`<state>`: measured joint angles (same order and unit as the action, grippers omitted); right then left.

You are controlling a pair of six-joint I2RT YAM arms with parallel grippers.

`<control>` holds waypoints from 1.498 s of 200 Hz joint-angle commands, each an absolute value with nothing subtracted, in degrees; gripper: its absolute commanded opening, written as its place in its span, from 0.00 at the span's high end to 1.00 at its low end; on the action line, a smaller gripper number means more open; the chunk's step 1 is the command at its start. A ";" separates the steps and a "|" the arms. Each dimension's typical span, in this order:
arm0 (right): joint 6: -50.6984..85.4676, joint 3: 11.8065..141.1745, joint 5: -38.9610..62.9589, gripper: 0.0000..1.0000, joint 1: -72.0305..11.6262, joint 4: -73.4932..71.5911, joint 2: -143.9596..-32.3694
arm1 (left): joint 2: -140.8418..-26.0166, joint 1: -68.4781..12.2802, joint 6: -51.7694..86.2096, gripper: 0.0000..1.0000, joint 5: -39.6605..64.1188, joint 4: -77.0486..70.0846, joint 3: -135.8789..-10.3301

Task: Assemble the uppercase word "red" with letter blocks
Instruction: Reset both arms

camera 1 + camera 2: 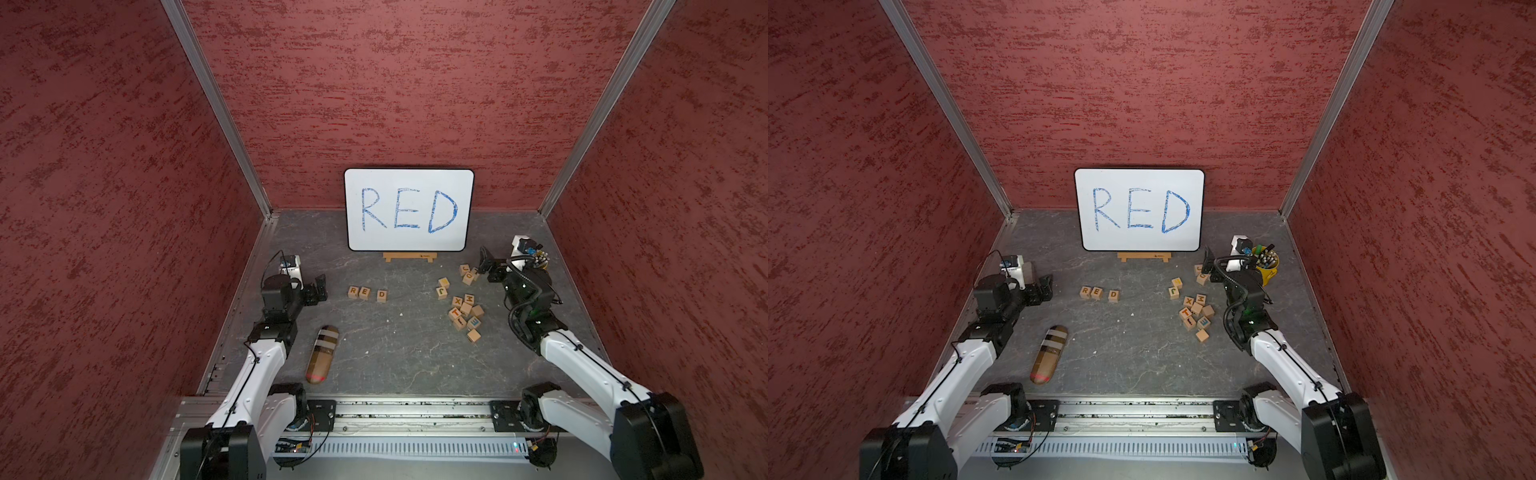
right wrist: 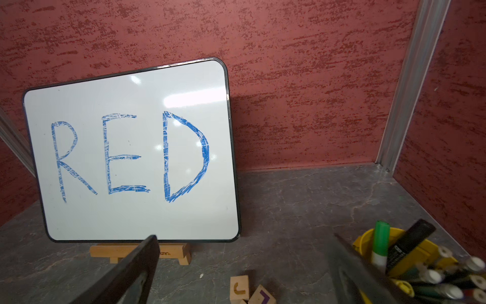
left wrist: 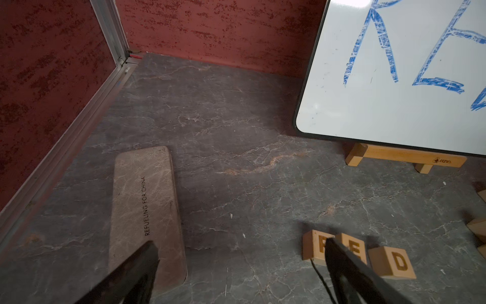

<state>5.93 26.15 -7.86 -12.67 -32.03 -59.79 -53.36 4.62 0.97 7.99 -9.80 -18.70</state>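
Three letter blocks lie in a row on the grey floor in both top views: R [image 1: 353, 291], E [image 1: 364, 293] touching it, and D [image 1: 382, 296] a small gap to the right. The left wrist view shows R [image 3: 314, 247], E [image 3: 353, 247] and D [image 3: 393, 262], partly behind one finger. My left gripper [image 1: 320, 289] [image 3: 241, 243] is open and empty, just left of the R. My right gripper [image 1: 484, 259] [image 2: 246, 237] is open and empty too, far right near the back, above two loose blocks [image 2: 248, 289].
A whiteboard [image 1: 409, 210] with blue "RED" leans on a wooden stand [image 1: 410, 257] at the back. Several loose blocks [image 1: 463, 311] lie scattered right of centre. A yellow marker cup [image 1: 1266, 264] stands behind the right gripper. A brown oblong case [image 1: 322, 353] lies front left, a flat slab [image 3: 147, 215] near the left wall.
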 commanded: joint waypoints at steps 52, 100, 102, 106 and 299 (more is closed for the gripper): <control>1.22 15.81 -9.05 0.01 -6.61 -44.84 -59.71 | -77.00 5.66 2.26 0.01 8.55 -52.94 -16.10; 0.80 11.28 -8.25 0.01 -2.63 -55.48 -64.78 | -87.54 4.25 1.16 0.00 6.20 -59.15 -17.41; 0.84 11.15 -8.02 0.01 -2.46 -55.71 -65.04 | -87.54 3.98 1.15 0.00 5.64 -58.82 -17.58; 0.61 10.94 -7.76 0.01 -2.06 -56.27 -65.68 | -87.58 3.80 1.26 0.01 5.10 -58.05 -18.06; 1.47 11.91 0.88 0.01 3.60 -76.89 -88.11 | -87.71 3.08 0.00 0.00 5.43 -50.99 -21.71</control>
<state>2.44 11.05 -0.38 3.92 -75.57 -88.25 -87.66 3.38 0.93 5.91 -51.24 -21.02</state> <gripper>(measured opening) 0.992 0.995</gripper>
